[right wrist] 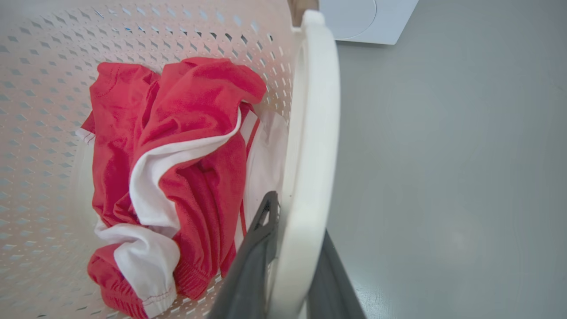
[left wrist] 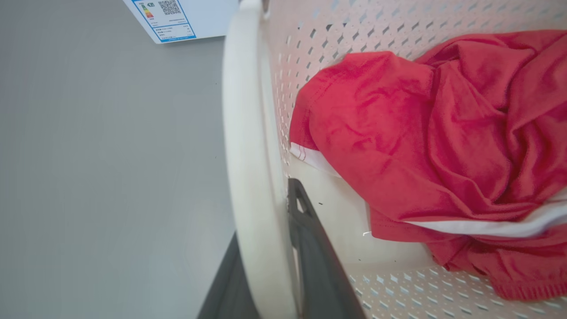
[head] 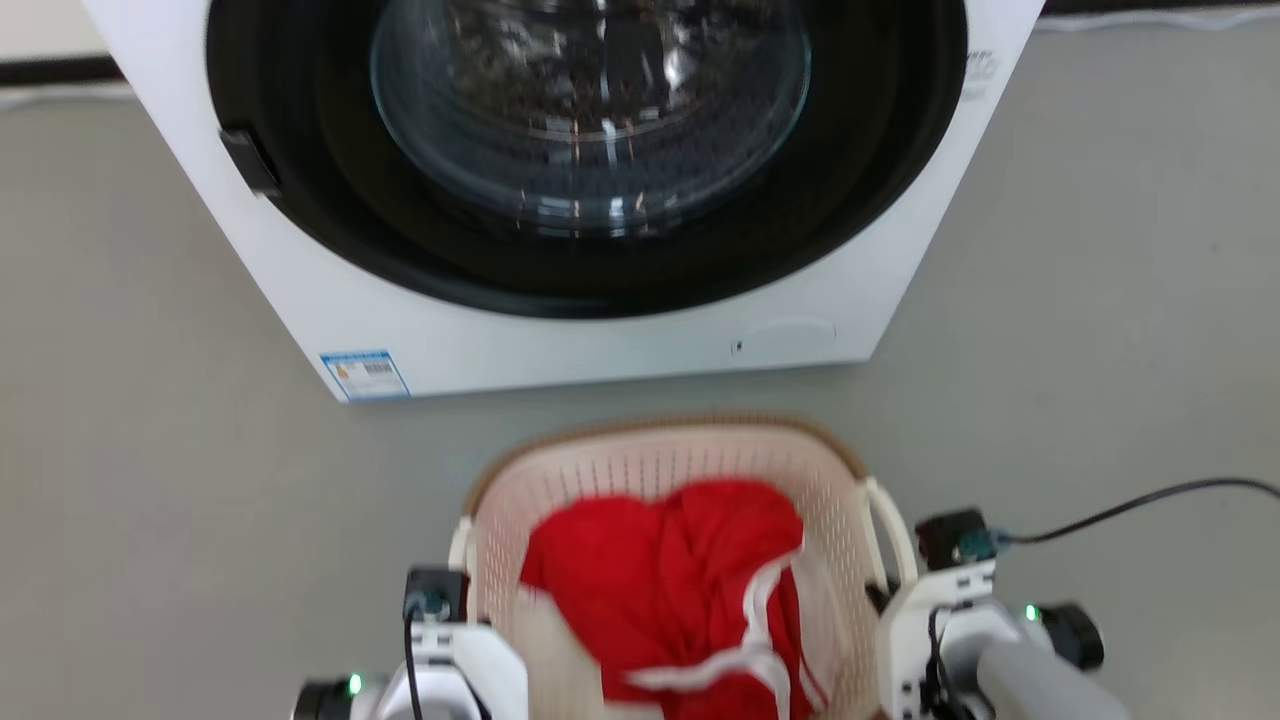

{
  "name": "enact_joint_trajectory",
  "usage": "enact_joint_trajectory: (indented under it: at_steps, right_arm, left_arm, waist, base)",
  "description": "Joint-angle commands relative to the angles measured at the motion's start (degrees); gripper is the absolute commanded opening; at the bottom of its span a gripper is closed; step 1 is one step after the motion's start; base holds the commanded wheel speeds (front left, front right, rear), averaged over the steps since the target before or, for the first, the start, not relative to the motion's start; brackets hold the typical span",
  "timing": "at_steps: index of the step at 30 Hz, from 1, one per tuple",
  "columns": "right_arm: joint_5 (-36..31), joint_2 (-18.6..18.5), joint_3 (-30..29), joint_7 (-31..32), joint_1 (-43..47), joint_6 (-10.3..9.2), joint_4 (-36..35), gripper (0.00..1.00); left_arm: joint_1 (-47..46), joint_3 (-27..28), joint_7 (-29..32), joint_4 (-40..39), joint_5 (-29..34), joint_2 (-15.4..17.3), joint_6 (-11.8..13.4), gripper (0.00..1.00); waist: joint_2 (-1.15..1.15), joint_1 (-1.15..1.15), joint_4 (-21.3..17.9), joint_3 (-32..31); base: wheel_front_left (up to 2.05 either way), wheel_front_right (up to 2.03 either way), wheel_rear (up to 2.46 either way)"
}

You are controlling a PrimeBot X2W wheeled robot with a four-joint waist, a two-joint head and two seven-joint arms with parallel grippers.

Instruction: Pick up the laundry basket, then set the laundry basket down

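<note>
Grey floor point(head: 150, 480), laundry basket point(head: 660, 460) (red clothes point(head: 660, 580) inside). Left gripper point(left wrist: 266, 226) and right gripper point(right wrist: 297, 226) squeeze its handles point(left wrist: 248, 133) — putting down comes later.

Matt cream perforated plastic laundry basket point(head: 660, 465), woven-look brown rim point(head: 680, 425), smooth white handles point(left wrist: 248, 133). Soft red cloth garment point(head: 660, 570), white trim. Glossy white washing machine point(head: 560, 345), glass door point(head: 590, 110). Smooth matt grey floor point(head: 150, 450).

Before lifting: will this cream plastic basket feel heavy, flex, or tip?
Probably light: the cream perforated plastic laundry basket holds one red-and-white garment. Its thin white loop handles may flex. Gripped both sides, tipping seems unlikely.
</note>
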Motion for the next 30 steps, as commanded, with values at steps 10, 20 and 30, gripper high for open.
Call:
enact_joint_trajectory:
  at_steps: [10,20,30]
  right_arm:
    - [-5.5,0.9,-3.7,-8.9,-10.1,0.44,0.7,0.0]
    - [-12.4,0.9,-11.6,-15.1,-18.0,0.44,4.9,0.0]
    - [-21.8,-0.2,-22.2,-16.6,-23.3,0.44,2.3,0.0]
  left_arm:
    - [-12.4,2.7,-3.4,-0.7,1.6,0.7,0.7,0.0]
    - [-19.9,6.5,-3.6,-5.0,6.7,1.6,1.8,0.0]
    - [-24.6,11.9,-3.6,-10.4,12.9,0.8,1.9,0.0]
  waist:
    - [0.0,0.0,0.1,16.1]
    - [0.0,0.0,1.3,29.2]
    - [0.0,0.0,4.0,39.4]
  base:
    - [0.0,0.0,0.0]
    - [0.0,0.0,0.0]
    - [0.0,0.0,0.0]
